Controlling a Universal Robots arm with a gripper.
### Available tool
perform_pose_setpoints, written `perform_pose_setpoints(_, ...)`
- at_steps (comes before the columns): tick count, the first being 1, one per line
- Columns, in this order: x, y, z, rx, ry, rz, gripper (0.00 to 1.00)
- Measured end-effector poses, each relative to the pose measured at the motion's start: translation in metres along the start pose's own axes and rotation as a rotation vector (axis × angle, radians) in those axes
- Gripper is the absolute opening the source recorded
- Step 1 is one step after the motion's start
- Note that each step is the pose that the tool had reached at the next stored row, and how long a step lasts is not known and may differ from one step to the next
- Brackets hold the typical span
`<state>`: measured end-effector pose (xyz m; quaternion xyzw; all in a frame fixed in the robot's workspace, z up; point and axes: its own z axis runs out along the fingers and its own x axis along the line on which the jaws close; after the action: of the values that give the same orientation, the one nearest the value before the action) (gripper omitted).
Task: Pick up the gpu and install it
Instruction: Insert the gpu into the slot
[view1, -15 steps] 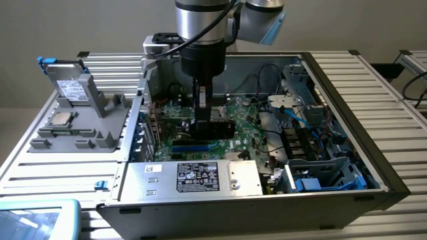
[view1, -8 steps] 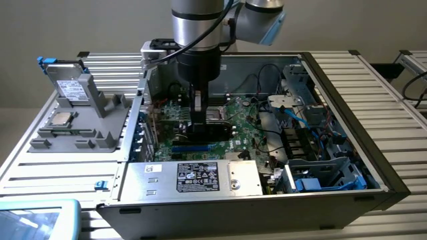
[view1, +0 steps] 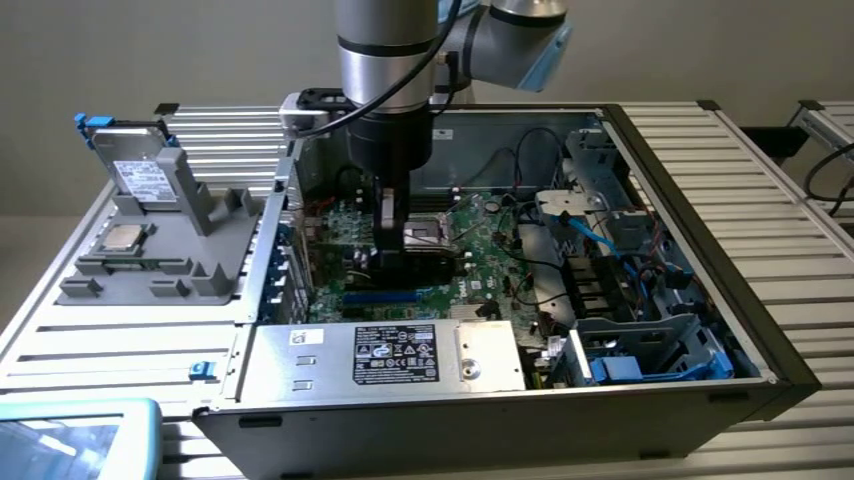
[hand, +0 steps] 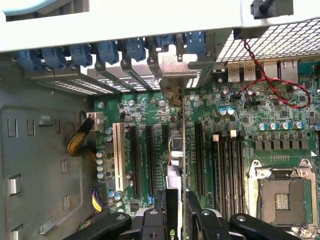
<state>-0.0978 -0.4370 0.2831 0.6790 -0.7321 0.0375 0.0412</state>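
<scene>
Exterior view: at the centre of the frame the arm (view1: 387, 60) reaches down into the open computer case (view1: 697, 232), with its gripper (view1: 398, 262) low over the motherboard (view1: 487, 245). A grey tray (view1: 187, 200) carrying a silver processor chip (view1: 123, 237) sits at the exterior view's left.

Wrist view: the fingers (hand: 194, 212) are clamped on the gpu (hand: 174, 167) — it stands edge-on over the black expansion slots (its bracket (hand: 176, 67) among the blue slot clips (hand: 130, 50)). Whether it is seated I cannot tell.

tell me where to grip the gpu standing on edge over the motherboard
Probably its upper long edge, from straight above, jaws pressing the two flat faces. The gpu stands on edge, thin, its lower edge facing the motherboard, so that edge should stay free.
</scene>
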Motion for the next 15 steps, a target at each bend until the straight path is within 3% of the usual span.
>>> perform_pose_setpoints(10, -0.001, 0.0016, 0.0129, -0.0012, 0.0003, 0.008, 0.27)
perform_pose_setpoints(15, 0.0, 0.0017, 0.0143, -0.0011, 0.0005, 0.009, 0.27)
